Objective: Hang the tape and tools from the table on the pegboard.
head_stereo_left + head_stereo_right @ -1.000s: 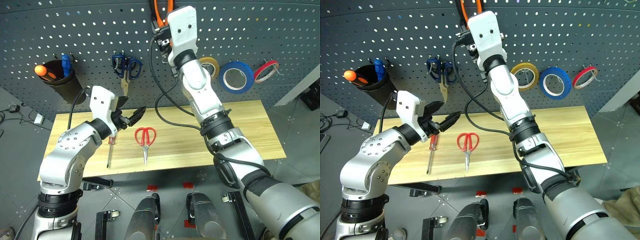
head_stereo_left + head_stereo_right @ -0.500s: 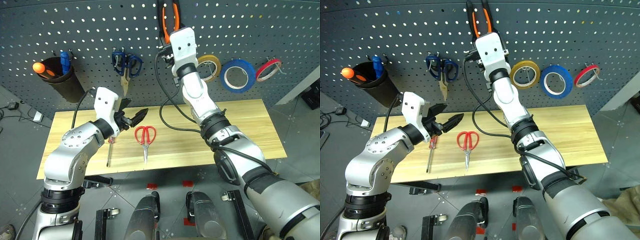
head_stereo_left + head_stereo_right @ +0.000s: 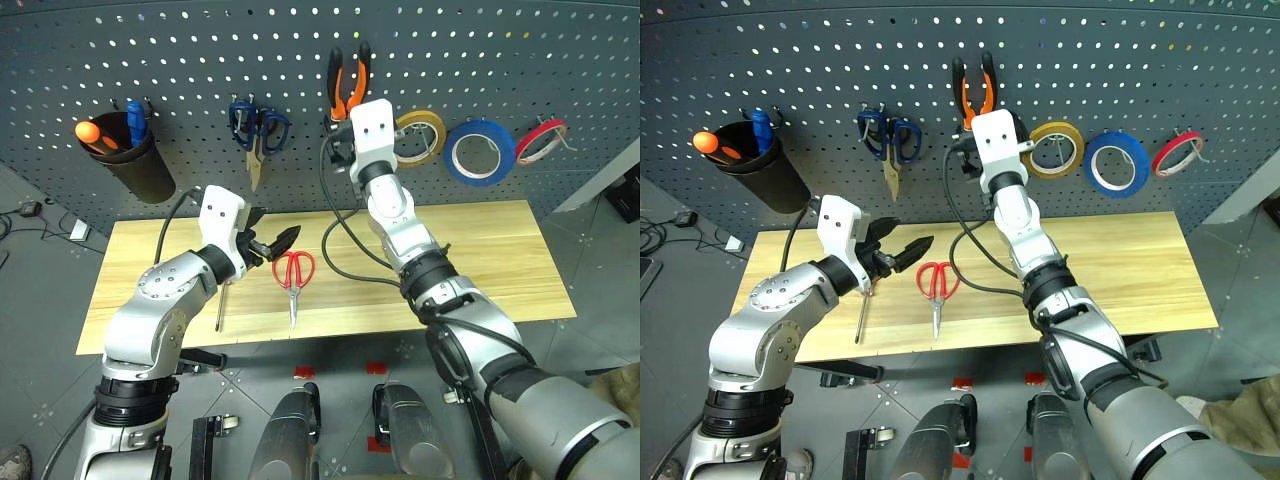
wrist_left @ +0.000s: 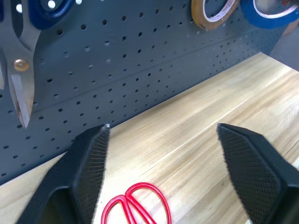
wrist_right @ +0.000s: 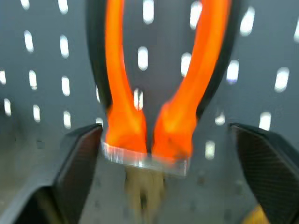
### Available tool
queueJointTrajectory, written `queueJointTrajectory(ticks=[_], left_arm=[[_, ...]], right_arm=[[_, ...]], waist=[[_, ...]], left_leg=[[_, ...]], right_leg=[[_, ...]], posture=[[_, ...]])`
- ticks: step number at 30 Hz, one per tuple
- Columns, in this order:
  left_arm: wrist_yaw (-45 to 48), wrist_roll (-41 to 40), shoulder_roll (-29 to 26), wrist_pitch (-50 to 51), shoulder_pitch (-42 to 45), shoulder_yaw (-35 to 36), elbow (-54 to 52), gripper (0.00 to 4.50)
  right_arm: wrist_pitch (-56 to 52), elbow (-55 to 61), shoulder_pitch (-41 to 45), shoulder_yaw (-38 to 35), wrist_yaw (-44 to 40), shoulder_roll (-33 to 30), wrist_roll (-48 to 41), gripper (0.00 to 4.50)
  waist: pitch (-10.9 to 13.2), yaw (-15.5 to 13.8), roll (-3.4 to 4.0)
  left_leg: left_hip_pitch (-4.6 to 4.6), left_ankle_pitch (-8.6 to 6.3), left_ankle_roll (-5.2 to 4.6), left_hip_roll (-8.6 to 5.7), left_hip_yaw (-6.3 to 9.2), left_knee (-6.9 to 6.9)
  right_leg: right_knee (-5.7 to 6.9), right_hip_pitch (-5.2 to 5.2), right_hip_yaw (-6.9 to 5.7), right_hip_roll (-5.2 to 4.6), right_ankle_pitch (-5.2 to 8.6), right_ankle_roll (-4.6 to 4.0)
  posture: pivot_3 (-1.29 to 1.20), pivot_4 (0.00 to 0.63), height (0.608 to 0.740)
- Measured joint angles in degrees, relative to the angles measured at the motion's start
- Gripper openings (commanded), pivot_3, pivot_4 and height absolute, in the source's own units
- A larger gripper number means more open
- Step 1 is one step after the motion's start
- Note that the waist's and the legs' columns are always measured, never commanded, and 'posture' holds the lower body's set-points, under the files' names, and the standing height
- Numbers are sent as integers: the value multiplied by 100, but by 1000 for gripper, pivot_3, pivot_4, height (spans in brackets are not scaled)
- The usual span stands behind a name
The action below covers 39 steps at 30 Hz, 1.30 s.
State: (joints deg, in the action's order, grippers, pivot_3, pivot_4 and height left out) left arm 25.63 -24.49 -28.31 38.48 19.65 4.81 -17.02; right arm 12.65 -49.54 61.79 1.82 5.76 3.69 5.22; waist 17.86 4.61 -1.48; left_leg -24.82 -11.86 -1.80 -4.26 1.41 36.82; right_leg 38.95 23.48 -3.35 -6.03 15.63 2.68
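Note:
The orange-and-black pliers (image 3: 338,85) hang on the dark grey pegboard (image 3: 180,60). My right gripper (image 5: 166,140) is just below them and open, its fingers (image 5: 79,158) standing wide of the handles (image 5: 119,93) without touching. The blue tape (image 3: 480,152) hangs on the pegboard to the right. Red-handled scissors (image 3: 292,275) lie on the wooden table (image 3: 480,250). The red-handled screwdriver (image 3: 219,305) lies to their left, partly behind my left arm. My left gripper (image 3: 275,232) hovers open and empty above the table, just left of the scissors (image 4: 135,207).
A yellow tape ring (image 3: 420,135) and a thin red tape ring (image 3: 537,140) hang beside the blue tape. Blue-handled scissors (image 3: 257,130) hang left of the pliers. A black cup (image 3: 135,165) holding an orange-handled and a blue-handled tool hangs at the far left.
My right gripper has opened and sunk below the pliers, which have come down too and now hang on the pegboard. The left gripper has barely moved. The camera has barely moved.

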Motion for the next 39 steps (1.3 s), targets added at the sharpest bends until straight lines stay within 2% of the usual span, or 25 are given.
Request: queueJointTrajectory(ticks=[6,8,16,21,33,36,39], left_arm=[[-488,78,311,327,-207,-4,37,4467],[-894,123,545,704,-270,7,35,4467],[-1753,494,960,1834,-620,-347,122,4467],[-1992,830,1225,2104,-579,-690,768,4467],[-2223,1556,1939,1503,300,-1100,2384,4467],[-2209,1641,1965,1513,347,-1125,2552,3903],[-2235,1626,2106,1648,350,-857,2613,2937]], right_arm=[[-1492,2502,-1459,162,-841,-150,-358,4500],[-2398,3977,-2428,432,-1499,-420,-706,4500],[-5111,6844,-4373,856,-2923,-1618,-1900,4500],[-5961,7368,-4533,854,-3161,-1812,-2405,4500],[-6356,7446,-4481,847,-3277,-1745,-2746,4500],[-6450,7439,-4429,829,-3302,-1754,-2892,4500],[-6501,7384,-4317,826,-3383,-1846,-2965,4500]], waist=[[-1,-1,-1],[-3,-27,-5],[-5,-15,-7],[-6,-3,-11],[-46,-53,-24],[-71,-50,-24],[-115,-45,-17]], left_leg=[[-2,-1,-1,1,0,-4],[-2,-8,-7,1,3,-2],[1,-24,-28,1,6,1],[1,-23,-27,6,9,8],[3,-25,-26,1,10,10],[8,-25,-27,1,10,12],[9,-25,-27,0,11,15]], right_leg=[[-3,2,1,0,0,1],[-10,-2,0,1,1,2],[1,-1,2,2,1,3],[1,0,-4,5,-1,1],[-2,-13,-15,-3,-4,3],[-2,-19,-16,-3,-4,4],[-3,-19,-17,-3,-4,4]], posture=[[-146,301,740],[-151,301,740],[-182,294,740],[-198,287,740],[-222,271,740],[-236,265,740],[-238,260,740]])
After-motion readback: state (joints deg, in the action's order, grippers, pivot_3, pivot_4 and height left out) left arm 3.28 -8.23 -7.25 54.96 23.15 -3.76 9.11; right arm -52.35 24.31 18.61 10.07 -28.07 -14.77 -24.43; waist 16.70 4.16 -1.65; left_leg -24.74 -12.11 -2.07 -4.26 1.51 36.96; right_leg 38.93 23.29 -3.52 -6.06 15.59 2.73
